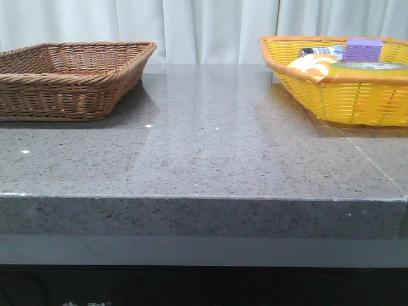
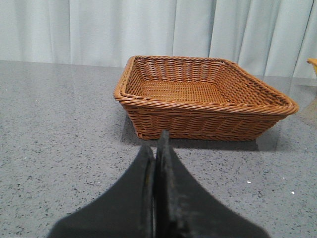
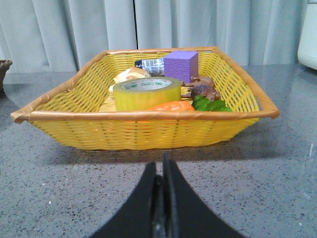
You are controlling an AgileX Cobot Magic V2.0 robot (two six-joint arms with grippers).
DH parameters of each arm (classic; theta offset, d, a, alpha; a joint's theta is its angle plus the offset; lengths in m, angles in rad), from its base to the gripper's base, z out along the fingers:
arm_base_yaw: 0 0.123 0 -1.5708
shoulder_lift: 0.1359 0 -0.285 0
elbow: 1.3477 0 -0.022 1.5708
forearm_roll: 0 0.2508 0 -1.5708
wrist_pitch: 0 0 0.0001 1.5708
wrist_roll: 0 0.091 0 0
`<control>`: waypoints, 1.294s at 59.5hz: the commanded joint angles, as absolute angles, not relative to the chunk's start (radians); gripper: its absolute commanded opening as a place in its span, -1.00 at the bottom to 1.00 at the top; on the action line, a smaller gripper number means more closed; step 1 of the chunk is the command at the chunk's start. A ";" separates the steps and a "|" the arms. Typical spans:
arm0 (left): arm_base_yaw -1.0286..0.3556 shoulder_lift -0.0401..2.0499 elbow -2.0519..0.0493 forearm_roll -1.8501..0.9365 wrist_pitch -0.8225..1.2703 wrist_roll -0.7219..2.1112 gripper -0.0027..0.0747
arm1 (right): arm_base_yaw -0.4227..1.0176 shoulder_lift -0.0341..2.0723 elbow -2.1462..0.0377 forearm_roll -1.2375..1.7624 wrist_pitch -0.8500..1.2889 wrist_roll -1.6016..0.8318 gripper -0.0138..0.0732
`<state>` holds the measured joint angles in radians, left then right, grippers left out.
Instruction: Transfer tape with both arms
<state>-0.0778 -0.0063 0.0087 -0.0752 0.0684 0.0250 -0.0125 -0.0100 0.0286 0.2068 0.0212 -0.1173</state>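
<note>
The tape (image 3: 146, 92), a wide yellow translucent roll with a white core and green print, lies flat inside the yellow basket (image 3: 148, 130). In the front view the tape (image 1: 370, 67) shows at the basket's near right rim. My right gripper (image 3: 160, 166) is shut with nothing in it, over the grey table in front of the yellow basket and apart from it. My left gripper (image 2: 156, 141) is also shut and empty, in front of the brown wicker basket (image 2: 203, 106). Neither arm appears in the front view.
The yellow basket (image 1: 338, 95) also holds a purple block (image 3: 181, 65), an orange carrot-like piece (image 3: 171, 106), green leaves (image 3: 212, 104), a bread roll (image 3: 131, 74) and a brown object (image 3: 204, 89). The brown basket (image 1: 70, 80) stands at the table's far left.
</note>
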 commanded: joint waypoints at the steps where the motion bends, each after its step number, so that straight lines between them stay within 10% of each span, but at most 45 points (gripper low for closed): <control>1: -0.086 -0.023 0.048 -0.078 -0.016 0.019 -0.98 | -0.018 -0.037 0.002 0.203 -0.066 -0.121 -0.84; 77: -0.086 -0.020 -0.189 -0.139 0.104 0.019 -0.98 | -0.018 -0.033 -0.232 0.206 0.089 -0.121 -0.84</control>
<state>-0.0778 -0.0063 -0.0835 -0.1251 0.1351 0.0250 -0.0125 -0.0100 -0.1241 0.2068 0.1081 -0.1173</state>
